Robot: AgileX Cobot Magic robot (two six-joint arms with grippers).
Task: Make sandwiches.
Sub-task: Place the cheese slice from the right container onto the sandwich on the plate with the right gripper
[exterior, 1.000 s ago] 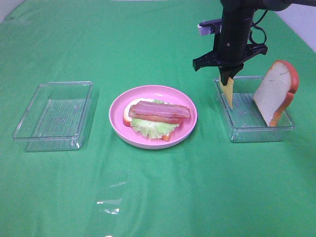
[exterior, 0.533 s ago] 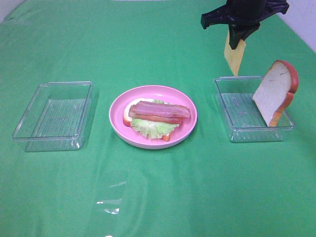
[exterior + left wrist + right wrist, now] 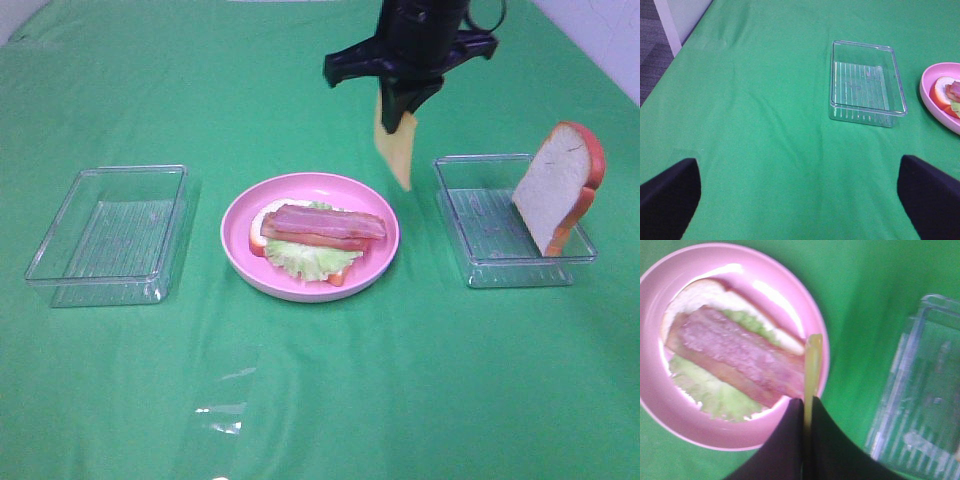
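Observation:
The open sandwich (image 3: 315,238) lies on the pink plate (image 3: 374,206): a bread slice, green lettuce (image 3: 705,390) and bacon strips (image 3: 735,352) on top. My right gripper (image 3: 400,108) hangs above and behind the plate's right edge, shut on a thin yellow cheese slice (image 3: 393,150) that dangles upright. The right wrist view shows the cheese (image 3: 812,365) edge-on over the plate's rim (image 3: 655,405). A second bread slice (image 3: 560,185) leans in the right clear tray (image 3: 480,272). My left gripper (image 3: 800,170) is open over bare cloth, out of the high view.
An empty clear tray (image 3: 100,290) stands left of the plate, also in the left wrist view (image 3: 865,82). Green cloth covers the whole table. A white wall edge shows at the far right corner.
My right gripper has lifted the cheese slice out of the right tray and carried it left, toward the pink plate. The left arm has not moved.

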